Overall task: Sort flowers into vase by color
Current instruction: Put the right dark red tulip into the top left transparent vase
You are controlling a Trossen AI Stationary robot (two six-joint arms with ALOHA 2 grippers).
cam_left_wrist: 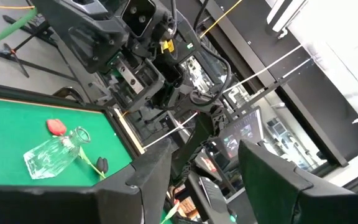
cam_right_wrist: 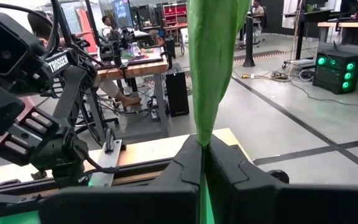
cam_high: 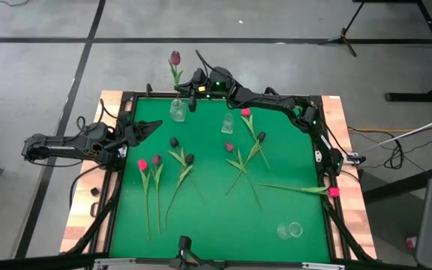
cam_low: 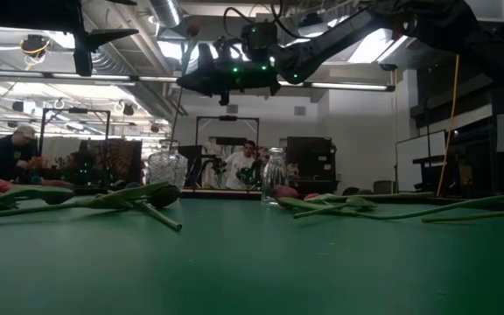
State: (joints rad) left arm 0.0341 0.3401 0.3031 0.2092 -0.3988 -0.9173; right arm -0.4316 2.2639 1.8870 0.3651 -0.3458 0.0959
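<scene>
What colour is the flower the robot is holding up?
Dark purple bud, green stem, held in the right gripper; clearest in the high view.

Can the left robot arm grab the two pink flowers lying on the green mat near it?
Probably yes. The left gripper is open and empty at the mat's left edge, and the two pink-headed flowers with long green stems lie just below it with nothing over them. The right gripper is busy by the clear glass vase.
</scene>
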